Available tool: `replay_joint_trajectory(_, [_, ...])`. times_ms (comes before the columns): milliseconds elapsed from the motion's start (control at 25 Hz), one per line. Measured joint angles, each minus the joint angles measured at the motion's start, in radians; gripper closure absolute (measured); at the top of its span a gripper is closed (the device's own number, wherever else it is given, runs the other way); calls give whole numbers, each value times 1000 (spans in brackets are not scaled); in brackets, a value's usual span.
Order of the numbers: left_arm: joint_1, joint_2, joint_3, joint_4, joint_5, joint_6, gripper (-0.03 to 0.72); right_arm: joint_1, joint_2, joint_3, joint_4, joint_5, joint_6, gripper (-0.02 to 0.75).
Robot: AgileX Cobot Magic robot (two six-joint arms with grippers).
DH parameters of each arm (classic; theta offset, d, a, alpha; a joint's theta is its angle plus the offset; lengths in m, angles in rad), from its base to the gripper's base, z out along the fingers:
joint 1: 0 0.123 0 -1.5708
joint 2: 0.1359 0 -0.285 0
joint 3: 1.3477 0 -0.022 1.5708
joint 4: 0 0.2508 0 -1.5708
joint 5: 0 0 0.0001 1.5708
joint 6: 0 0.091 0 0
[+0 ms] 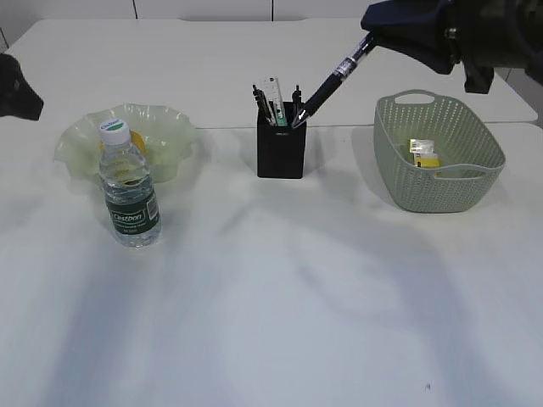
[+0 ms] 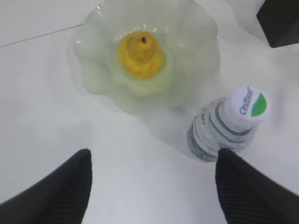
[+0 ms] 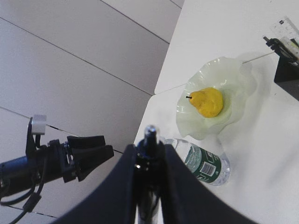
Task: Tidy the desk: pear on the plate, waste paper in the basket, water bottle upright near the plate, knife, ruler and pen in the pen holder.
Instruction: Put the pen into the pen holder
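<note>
White tabletop [image 1: 280,322]: bare in front of you, nearest the camera.
Water bottle [image 1: 129,188]: upright, just in front of the plate [image 1: 174,127]; nothing blocks it.
Pear [image 2: 140,54]: on the plate, stem up.
Left fingers [image 2: 152,186]: spread wide to the left of the bottle, holding nothing.
Pen holder [image 1: 280,151]: mid-table; ruler [image 1: 273,100] and dark tools already stand inside.
Pen [image 1: 333,82]: slanted, tip at the holder's rim.
Right fingers [image 3: 149,154]: pinching the pen's upper end.
Basket [image 1: 437,153]: your right, waste paper [image 1: 424,153] inside.
</note>
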Motion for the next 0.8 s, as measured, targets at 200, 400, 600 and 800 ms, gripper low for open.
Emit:
replay_joint_trajectory(200, [0,-124,190,-24,-128,0,105,0,0,0,2,31,-14,651])
replay_joint_trajectory(400, [0,-246,366,-46,-239,0,105,0,31,-30,2,37,-15,651])
replay_joint_trajectory(600, [0,-336,456,-65,-269,0,105,0,113,-135,2,45,-15,651])
replay_joint_trajectory(800, [0,-394,472,-125,-272,0,106,0,246,-282,4,69,-15,651])
